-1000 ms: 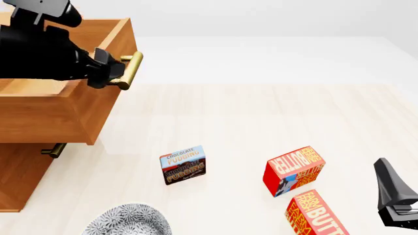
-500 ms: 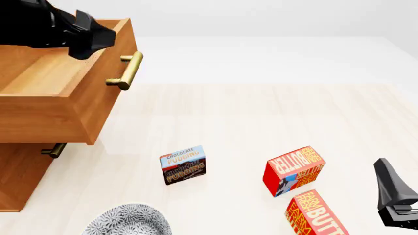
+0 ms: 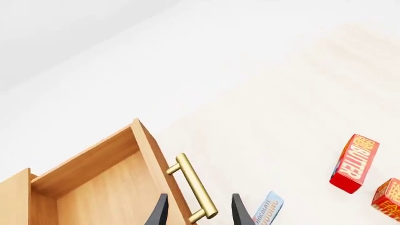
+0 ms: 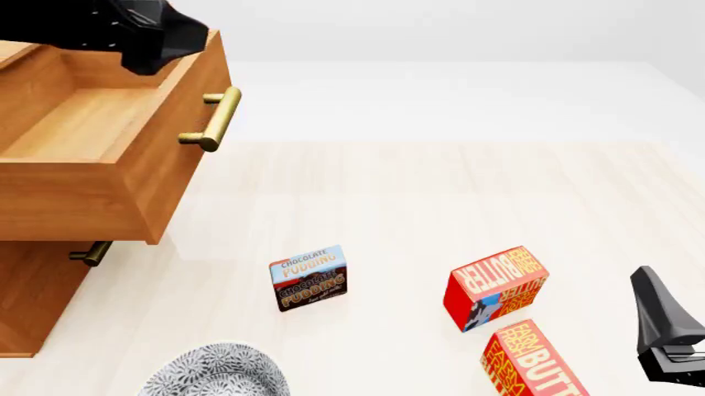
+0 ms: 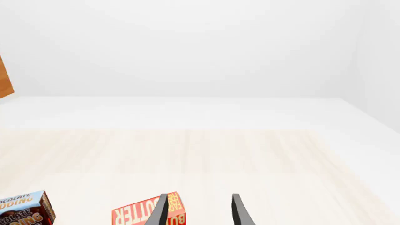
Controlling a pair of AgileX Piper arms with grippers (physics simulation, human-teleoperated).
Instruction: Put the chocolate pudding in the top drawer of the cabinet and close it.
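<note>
The chocolate pudding (image 4: 309, 277) is a small blue-and-brown box standing on the table in front of the cabinet (image 4: 33, 297); it also shows in the wrist views (image 3: 267, 210) (image 5: 22, 213). The top drawer (image 4: 105, 169) is pulled out and holds nothing that I can see. Its brass handle (image 4: 217, 118) is free. My left gripper (image 4: 165, 45) hovers above the drawer's front edge, open, with the handle (image 3: 195, 187) below and beyond its fingers (image 3: 198, 213). Far from the pudding, my right gripper (image 4: 661, 326) stands open and empty at the near right (image 5: 200, 211).
Two red-and-orange butter boxes (image 4: 496, 287) (image 4: 532, 360) stand right of the pudding, near my right gripper. A patterned plate (image 4: 218, 373) lies at the near edge. A lower drawer handle (image 4: 91, 252) shows under the open drawer.
My left gripper has let go of the drawer handle and risen up and back, above the drawer's front. The drawer, the boxes and the right arm have stayed put.
</note>
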